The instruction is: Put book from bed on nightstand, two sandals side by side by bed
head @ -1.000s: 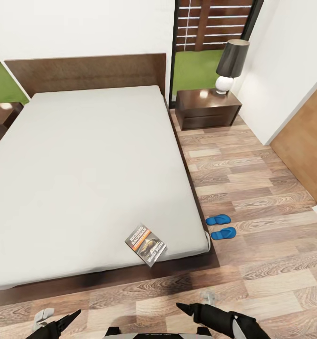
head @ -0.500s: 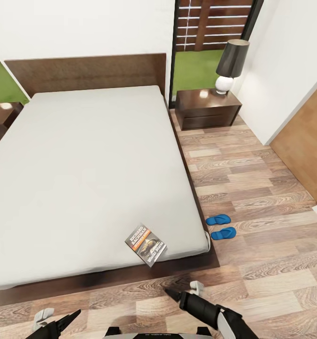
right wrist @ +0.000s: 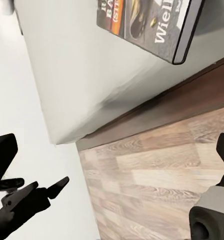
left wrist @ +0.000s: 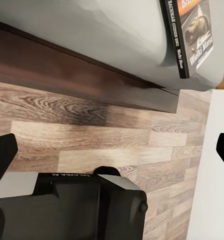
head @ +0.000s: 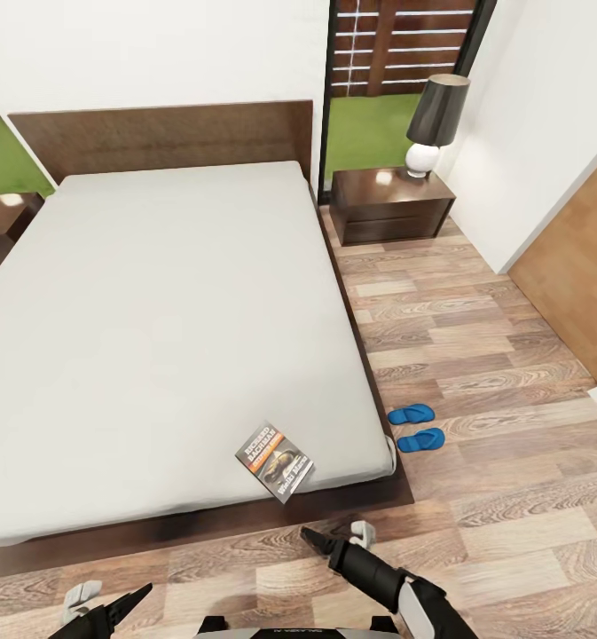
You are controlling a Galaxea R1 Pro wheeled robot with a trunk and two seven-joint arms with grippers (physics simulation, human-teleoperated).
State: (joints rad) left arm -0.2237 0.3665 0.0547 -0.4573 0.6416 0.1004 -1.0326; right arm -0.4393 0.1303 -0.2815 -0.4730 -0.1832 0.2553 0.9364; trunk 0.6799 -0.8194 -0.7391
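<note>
Light-grey mattress of the large low double bed (head: 156, 337), set in a dark brown wooden frame with a wide flat headboard against the white wall. Small thin paperback book (head: 275, 461), dark cover with white lettering and an orange band, lies flat on the mattress near the foot-end corner closest to the robot; its spine and cover also appear at the mattress edge in the left wrist view (left wrist: 189, 37) and the right wrist view (right wrist: 147, 25). Two bright blue flat flip-flop sandals (head: 416, 427) lie side by side on the wood-plank floor (head: 475, 355), just beside that corner of the bed, toes pointing the same way. Low boxy dark-brown wooden nightstand (head: 390, 206) stands beside the headboard on the robot's right, carrying a table lamp with a white round base and dark shade (head: 435, 120). Behind it, a tall dark-framed window (head: 396, 80) shows a brown slatted fence and green grass.

Right gripper (head: 333, 536), black, reaches forward low over the floor in front of the bed's foot; its jaws stand apart, holding nothing. Left gripper (head: 112, 603) hangs at the lower edge of the head view, over the floor, its jaws likewise spread and empty.
</note>
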